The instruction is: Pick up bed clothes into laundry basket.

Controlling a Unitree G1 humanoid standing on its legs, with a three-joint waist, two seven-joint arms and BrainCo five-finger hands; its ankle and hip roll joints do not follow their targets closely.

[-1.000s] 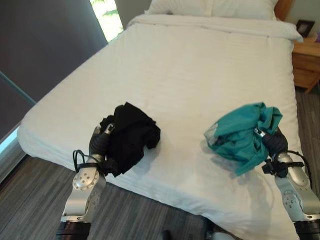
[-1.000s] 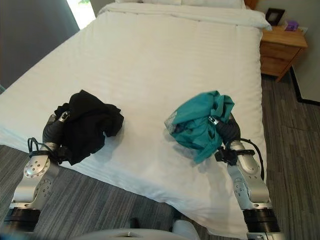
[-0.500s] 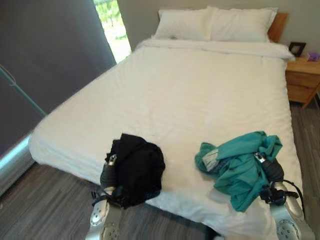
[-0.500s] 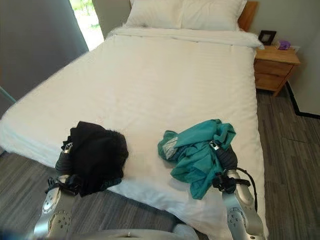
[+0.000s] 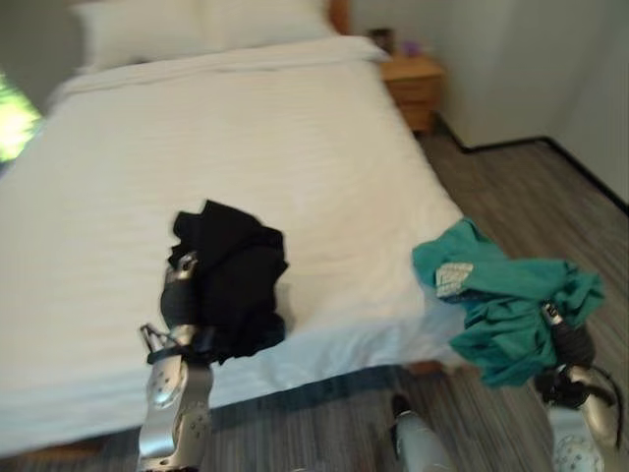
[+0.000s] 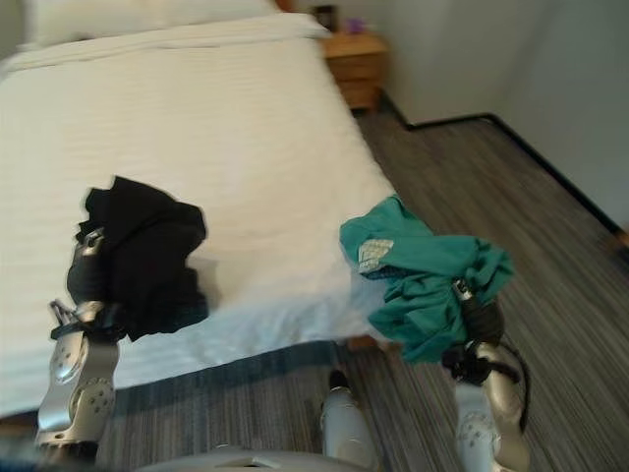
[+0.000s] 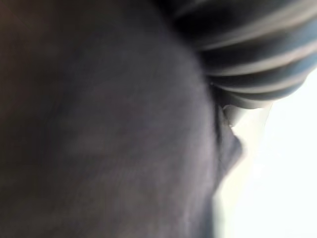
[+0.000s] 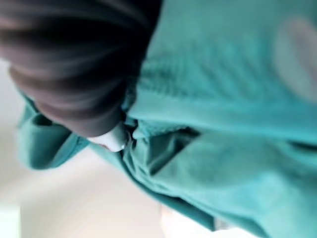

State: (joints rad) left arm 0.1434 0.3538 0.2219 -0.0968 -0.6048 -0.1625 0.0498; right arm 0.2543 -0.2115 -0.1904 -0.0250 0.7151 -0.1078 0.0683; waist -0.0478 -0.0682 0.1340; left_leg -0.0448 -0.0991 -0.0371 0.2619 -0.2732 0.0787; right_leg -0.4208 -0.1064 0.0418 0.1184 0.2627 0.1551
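Note:
A bunched black garment [image 5: 231, 275] hangs above the near edge of the white bed [image 5: 295, 147], and my left hand [image 5: 180, 295] is shut on it from below. The same black cloth [image 7: 99, 139] lies right against that hand's ribbed cover [image 7: 247, 49] in the left wrist view. A teal garment [image 5: 501, 305] is bundled in my right hand [image 5: 570, 339], held in the air over the floor just past the bed's near right corner. Teal folds [image 8: 223, 99] wrap round the right hand [image 8: 74, 64], leaving a silver fingertip in sight.
A wooden nightstand [image 5: 413, 88] stands at the head of the bed on its right. Grey plank floor [image 5: 531, 187] runs along the bed's right side to a pale wall [image 5: 511, 69]. Pillows [image 5: 197, 25] lie at the far end.
The whole view has swung right, so the camera moved. The teal garment, over the mattress before, now hangs past the bed's corner over the floor. The black garment stays in my left hand.

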